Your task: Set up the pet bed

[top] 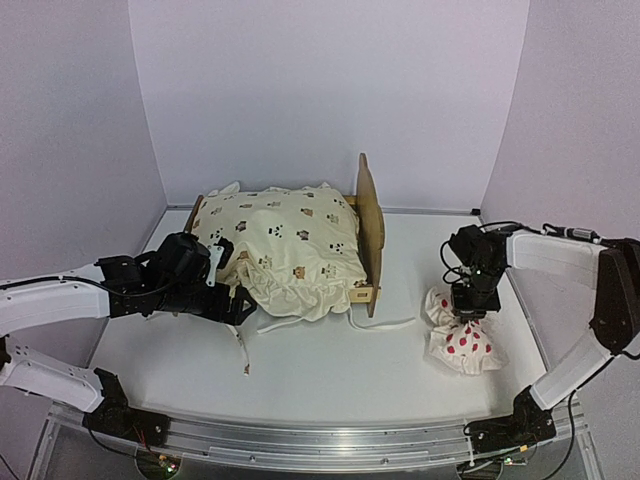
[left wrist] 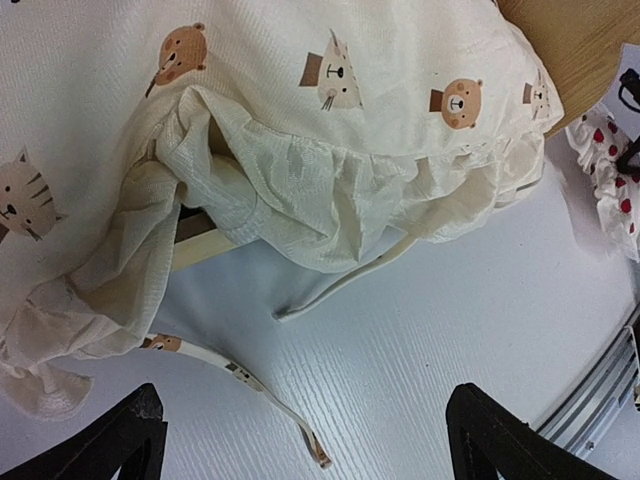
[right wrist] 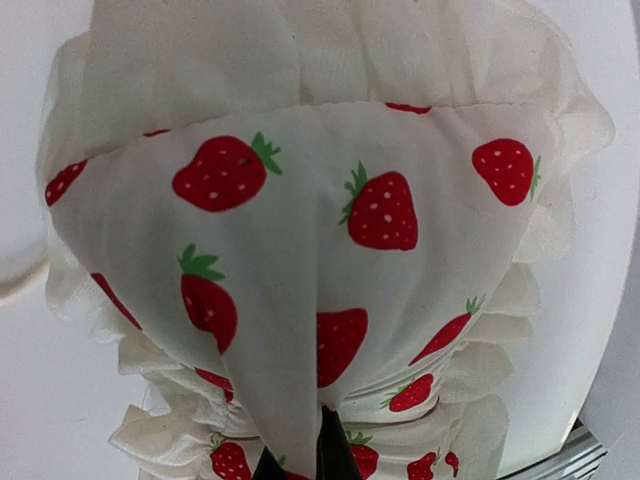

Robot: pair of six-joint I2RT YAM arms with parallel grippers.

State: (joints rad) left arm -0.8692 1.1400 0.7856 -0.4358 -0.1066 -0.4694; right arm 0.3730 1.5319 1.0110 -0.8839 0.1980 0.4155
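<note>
The plywood pet bed stands at mid table, its scalloped end board upright on the right. The cream animal-print cushion lies over it and hides the base; its ruffle and ties hang onto the table. My left gripper is open and empty just left of the cushion's near corner; its fingertips frame bare table. My right gripper is shut on the white strawberry pillow, pinching a fold of its fabric from above.
A loose tie lies on the table between the bed and the pillow. White walls enclose the table on three sides. A metal rail runs along the near edge.
</note>
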